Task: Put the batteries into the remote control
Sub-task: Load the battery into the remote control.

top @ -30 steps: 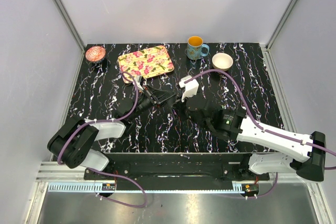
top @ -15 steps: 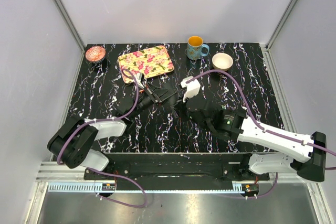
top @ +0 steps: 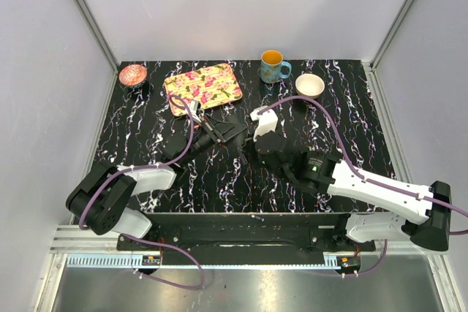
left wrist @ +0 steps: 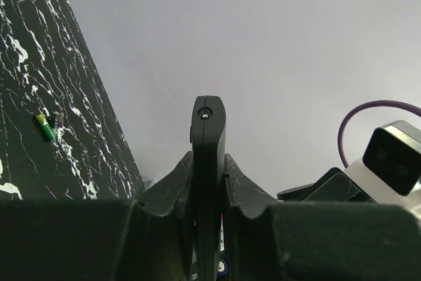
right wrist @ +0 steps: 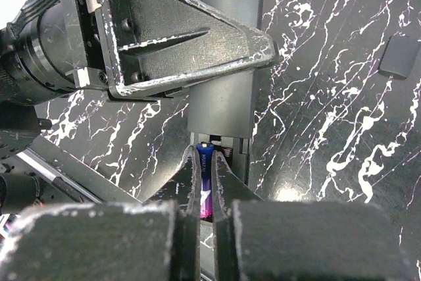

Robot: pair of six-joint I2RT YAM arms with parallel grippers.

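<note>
Top external view: we see a black tabletop (top: pixel 351 107) veined with white. It is enclosed by plain pale grey walls (top: pixel 241 5) and slanted metal frame posts (top: pixel 84 12).

Along the far edge we count four vessels:
- one floral tray (top: pixel 204 84)
- one teal mug (top: pixel 273 69) with an orange interior
- one white bowl (top: pixel 309 85) just right of the mug
- one pink patterned bowl (top: pixel 133 74) in the far left corner

The two arms meet near the middle of the tabletop, just in front of the tray.

Left wrist view: the left claw (left wrist: pixel 208 182) is clamped narrowly on the one remote control (left wrist: pixel 208 129). The remote is held edge-on, so its end rises between the fingers above the tabletop. One small green-and-yellow cylinder (left wrist: pixel 45 127) lies on the tabletop to the left, well apart from the claw. We cannot tell whether it is a battery.

Right wrist view: the right claw (right wrist: pixel 205 182) is closed to a narrow gap on one battery (right wrist: pixel 205 156). The battery is magenta with a blue cap and is gripped lengthwise between the fingers. Its capped tip points at the near end of the remote control, where an open recess shows. We cannot tell whether the tip touches the recess. The remote's grey-black body runs away from this camera, with the left claw's fingers crossing over it. One dark flat rectangle (right wrist: pixel 398 56) lies alone on the tabletop at the right, well apart from both claws.
</note>
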